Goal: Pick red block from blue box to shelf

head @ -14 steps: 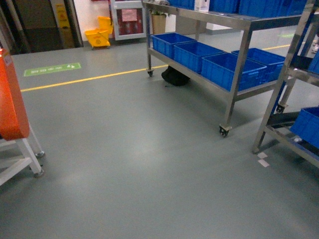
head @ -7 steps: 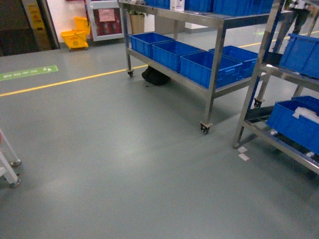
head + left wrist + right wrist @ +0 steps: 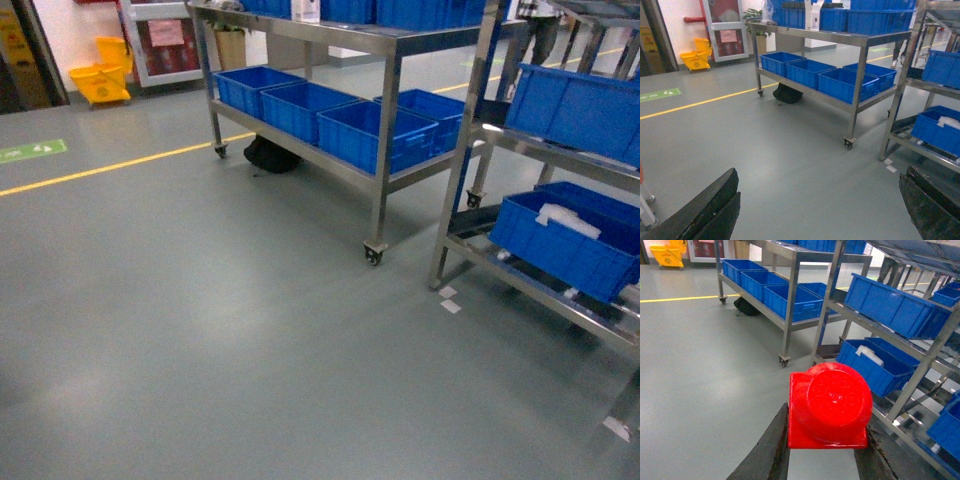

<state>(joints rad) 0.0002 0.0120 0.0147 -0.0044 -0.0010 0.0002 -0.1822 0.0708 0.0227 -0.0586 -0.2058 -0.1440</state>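
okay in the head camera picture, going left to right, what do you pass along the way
Green floor marking → yellow mop bucket → black bag under the rolling steel cart → cart's front caster → white tape bits on the floor → blue crate with white packaging on the shelf.

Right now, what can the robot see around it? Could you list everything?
red block: one, bright red, clamped in the right gripper.
shelf: one wheeled steel rack ahead, with another steel rack to its right.
dark blue crates: several on both racks; exact count unclear.
white item: one, inside a low crate on the right-hand rack.
black bag: one, on the floor under the wheeled rack.
yellow mop bucket: one, far left by the wall.
yellow floor line: one, across the grey floor.
left gripper: dark fingers spread wide, empty.
right gripper: dark fingers closed on the block.
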